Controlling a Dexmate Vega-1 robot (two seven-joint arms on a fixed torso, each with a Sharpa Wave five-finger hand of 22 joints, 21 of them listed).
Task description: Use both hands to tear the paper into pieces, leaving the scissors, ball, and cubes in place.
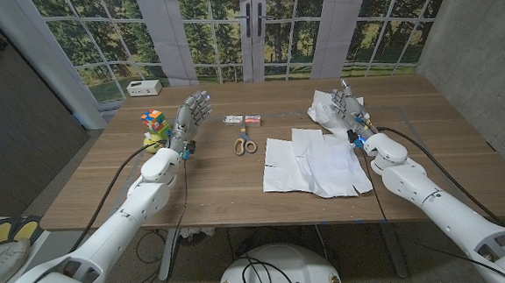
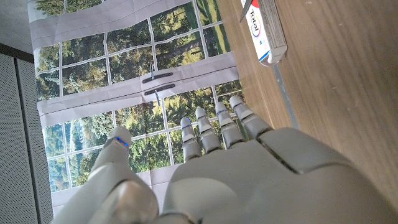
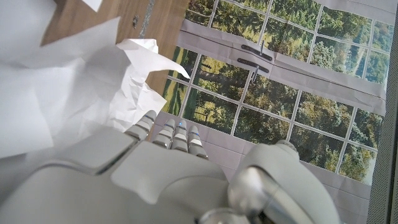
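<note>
A: Near edge first. What's nearest on the table?

B: White paper, flat sheets with torn edges, lying right of centre. Several pieces overlap; one runs under the right arm's wrist.

A: Right hand?

B: Beyond the flat sheets, fingers extended and slightly apart, nothing in its grasp. The right wrist view shows the fingers straight, with a crumpled paper piece just beside them. In the head view that crumpled piece lies at the hand's inner side; whether it touches the hand, cannot tell.

A: Left hand?

B: Left of centre, standing up off the table, fingers partly open, holding nothing. The left wrist view confirms the fingers are partly open.

A: Between the hands?

B: Scissors, orange handles, closed, blades resting on a small box, just left of the paper, apart from it. That box, farther back, has red and blue print.

A: Left side?

B: Colour cube stacked on a yellow-green ball, beside the left forearm. Far left corner, a white box.
</note>
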